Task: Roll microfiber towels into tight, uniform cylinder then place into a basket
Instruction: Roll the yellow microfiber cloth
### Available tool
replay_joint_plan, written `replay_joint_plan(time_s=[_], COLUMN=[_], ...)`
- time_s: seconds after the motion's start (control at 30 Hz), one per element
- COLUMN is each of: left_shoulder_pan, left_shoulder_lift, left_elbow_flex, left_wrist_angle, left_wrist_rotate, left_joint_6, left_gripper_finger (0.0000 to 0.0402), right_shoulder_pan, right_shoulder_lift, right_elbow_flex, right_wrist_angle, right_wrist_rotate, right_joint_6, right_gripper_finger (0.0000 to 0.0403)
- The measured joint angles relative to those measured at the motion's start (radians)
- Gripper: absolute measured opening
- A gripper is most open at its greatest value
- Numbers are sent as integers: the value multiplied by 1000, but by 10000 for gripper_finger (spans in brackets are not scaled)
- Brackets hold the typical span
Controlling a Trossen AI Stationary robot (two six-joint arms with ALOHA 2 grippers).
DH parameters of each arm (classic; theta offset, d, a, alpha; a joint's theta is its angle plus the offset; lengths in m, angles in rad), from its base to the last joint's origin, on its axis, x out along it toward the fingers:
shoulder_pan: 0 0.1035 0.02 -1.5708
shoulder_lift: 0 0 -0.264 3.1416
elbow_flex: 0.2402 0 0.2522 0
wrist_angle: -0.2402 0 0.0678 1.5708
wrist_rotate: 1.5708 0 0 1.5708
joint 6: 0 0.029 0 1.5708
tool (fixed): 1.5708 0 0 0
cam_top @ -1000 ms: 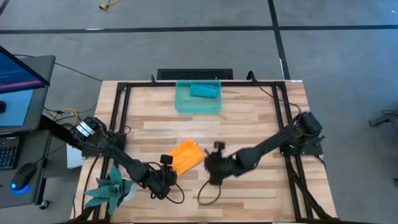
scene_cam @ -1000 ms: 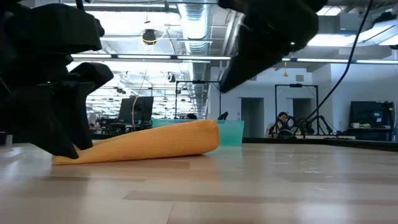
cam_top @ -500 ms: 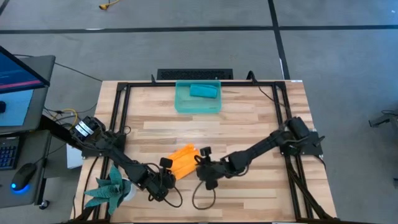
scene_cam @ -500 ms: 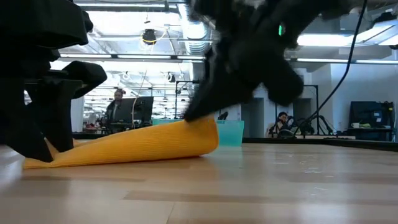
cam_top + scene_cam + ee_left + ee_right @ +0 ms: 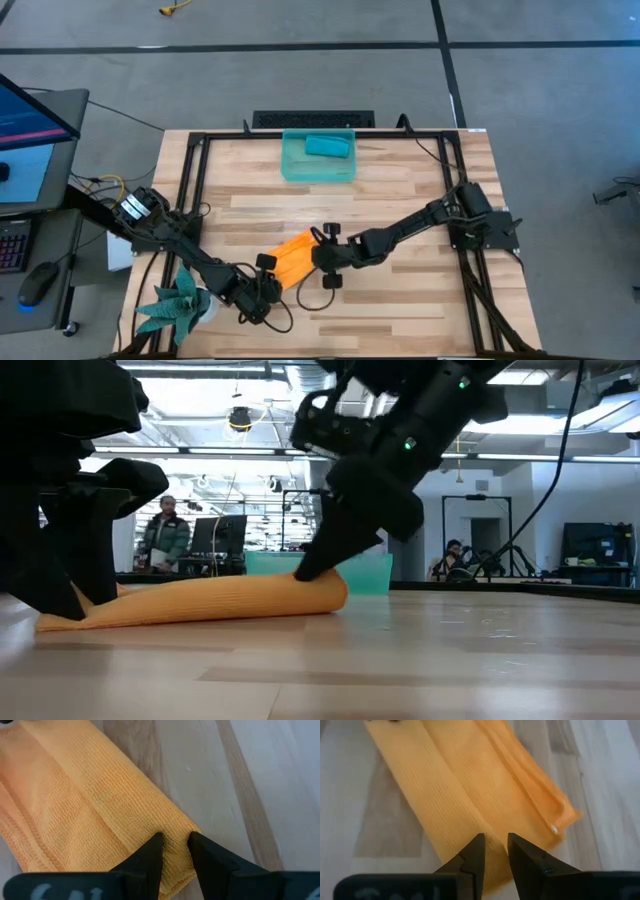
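Note:
The orange towel (image 5: 293,256) lies on the table as a long, loosely rolled band, slanting from near left to far right. My left gripper (image 5: 268,270) is shut on its near-left end and my right gripper (image 5: 318,256) is part open at its far-right end; both also show in the low view, left (image 5: 72,598) and right (image 5: 312,568). The teal-blue towel (image 5: 327,146) lies rolled inside the translucent teal-green basket (image 5: 292,168), which stands at the table's far middle. My left gripper (image 5: 174,840) pinches the towel's near-left end (image 5: 172,852) between its two fingers, several layers of the roll. The fingers slant down from the near-left side, along the band. That end rests on the table. My right gripper (image 5: 494,840) has its two fingers part open at the towel's far-right end (image 5: 492,857), at a fold of several layers. The fingers slant down from the table's right, along the band. The end (image 5: 325,592) rests on the table.
A green spiky plant (image 5: 180,300) stands at the near left corner beside my left arm. A black metal frame (image 5: 195,165) runs along the table's sides. A dark cable loop (image 5: 308,300) lies near the towel. A person (image 5: 165,540) stands in the room behind.
My right gripper has gone toward the table's left and down onto the orange towel's far-right end but has not yet closed there. The towel's near-left end, in my left gripper, has been drawn a little toward the near left, so the band lies longer and flatter.

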Motion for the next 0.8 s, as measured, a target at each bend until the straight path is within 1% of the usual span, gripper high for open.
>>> replay_joint_plan(time_s=[0.13, 0.33, 0.47, 0.63, 0.7, 0.8], left_shoulder_pan=[0, 0, 0, 0, 0, 0], left_shoulder_lift=[-21, -47, -48, -49, -49, -50], left_elbow_flex=[-2, -5, -5, -4, -4, -4], left_wrist_angle=[1, -10, -6, -4, -5, -5], left_wrist_rotate=[-6, 0, -5, -9, -9, -9], left_joint_6=[-27, -31, -42, -49, -53, -55], left_gripper_finger=[96, 96, 96, 96, 96, 96], right_shoulder_pan=[-19, -23, -23, -23, -26, -30], right_shoulder_lift=[0, 0, 0, 2, 38, 65], right_elbow_flex=[0, 0, 0, 0, 4, 8], right_wrist_angle=[-52, -54, -55, -56, -32, -46], right_wrist_rotate=[-27, -30, -73, -80, -80, -81], right_joint_6=[33, 38, 52, 67, 78, 82], right_gripper_finger=[106, 106, 106, 101, 95, 86])
